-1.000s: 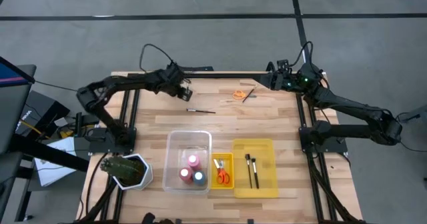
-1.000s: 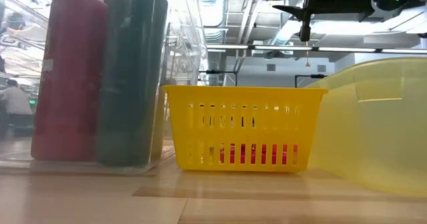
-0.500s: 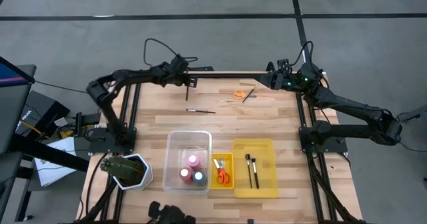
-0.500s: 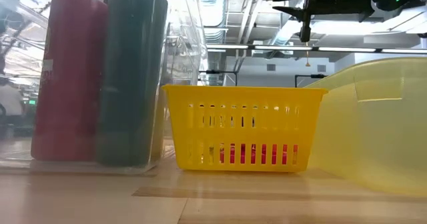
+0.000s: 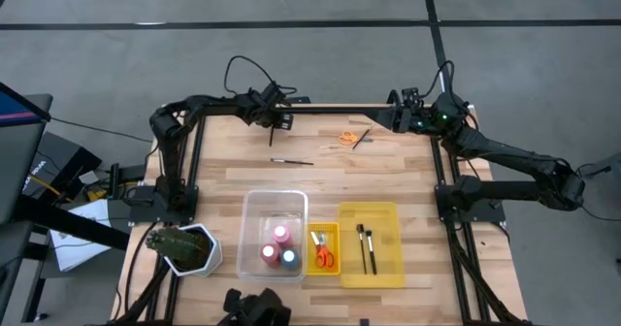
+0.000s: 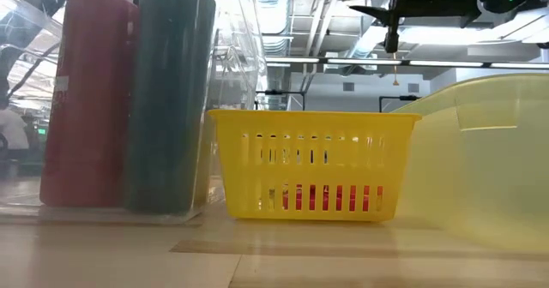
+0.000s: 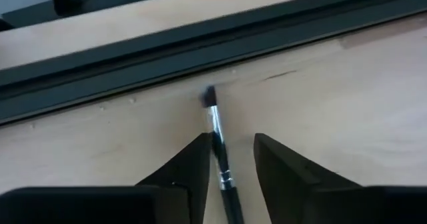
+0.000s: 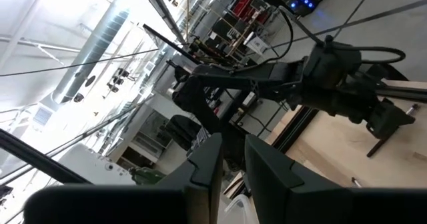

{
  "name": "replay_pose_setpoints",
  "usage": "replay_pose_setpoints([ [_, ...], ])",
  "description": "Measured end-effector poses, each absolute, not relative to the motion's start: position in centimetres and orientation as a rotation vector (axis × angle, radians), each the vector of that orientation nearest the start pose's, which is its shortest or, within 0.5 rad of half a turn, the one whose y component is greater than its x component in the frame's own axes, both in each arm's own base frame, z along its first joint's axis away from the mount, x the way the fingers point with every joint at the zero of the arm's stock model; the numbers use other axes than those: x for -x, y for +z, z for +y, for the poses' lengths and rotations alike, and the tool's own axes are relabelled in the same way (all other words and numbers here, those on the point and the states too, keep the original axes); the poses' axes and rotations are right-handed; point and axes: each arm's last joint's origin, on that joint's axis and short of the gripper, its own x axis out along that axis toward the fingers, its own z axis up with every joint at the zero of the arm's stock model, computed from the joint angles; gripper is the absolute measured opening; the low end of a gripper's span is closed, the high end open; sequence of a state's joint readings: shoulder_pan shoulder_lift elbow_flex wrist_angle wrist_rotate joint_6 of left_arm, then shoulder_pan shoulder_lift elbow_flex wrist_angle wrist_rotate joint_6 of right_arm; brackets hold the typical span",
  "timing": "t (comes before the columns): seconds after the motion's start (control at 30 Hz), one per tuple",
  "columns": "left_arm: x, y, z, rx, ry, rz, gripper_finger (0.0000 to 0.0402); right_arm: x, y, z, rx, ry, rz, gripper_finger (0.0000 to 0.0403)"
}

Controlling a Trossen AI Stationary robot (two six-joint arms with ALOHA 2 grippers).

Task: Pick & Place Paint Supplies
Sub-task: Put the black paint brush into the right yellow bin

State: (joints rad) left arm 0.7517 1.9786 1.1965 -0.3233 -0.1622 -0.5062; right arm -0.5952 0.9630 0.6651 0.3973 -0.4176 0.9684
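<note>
left gripper [image 7: 225,163]: at the table's far edge, fingers closing on a paintbrush [image 7: 218,134]; the handle runs back between them and the bristles stick out ahead, toward the dark rail [image 7: 200,47]. Closing around the metal just behind the bristles, probably so the tip stays clear for the carry.
right gripper [image 8: 230,159]: parked high at the far right corner, fingers nearly together, holding nothing.
loose supplies: second brush [image 5: 291,160] on the wood just nearer than the left gripper; orange scissors [image 5: 346,137] and another brush [image 5: 362,138] to its right.
sorted: paint bottles [image 5: 279,248] in the clear bin [image 5: 274,202], scissors in the small yellow basket [image 5: 324,231], two brushes in the yellow bin [image 5: 370,212].
next: likely close on the brush, then carry it to the yellow bin.
</note>
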Motion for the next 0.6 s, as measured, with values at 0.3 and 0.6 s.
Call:
replay_pose_setpoints([
  [0.3, -27.7, 12.55, 26.61, 0.759, 1.119, 0.886, 0.0072, -18.44, 31.5, -11.08, -0.91, -0.122, -0.165, 0.0062],
  [0.6, -27.71, 12.47, 26.38, 0.762, 1.075, 0.917, 0.0012, -18.44, 31.5, -11.08, -0.909, -0.121, -0.164, 0.0062],
])
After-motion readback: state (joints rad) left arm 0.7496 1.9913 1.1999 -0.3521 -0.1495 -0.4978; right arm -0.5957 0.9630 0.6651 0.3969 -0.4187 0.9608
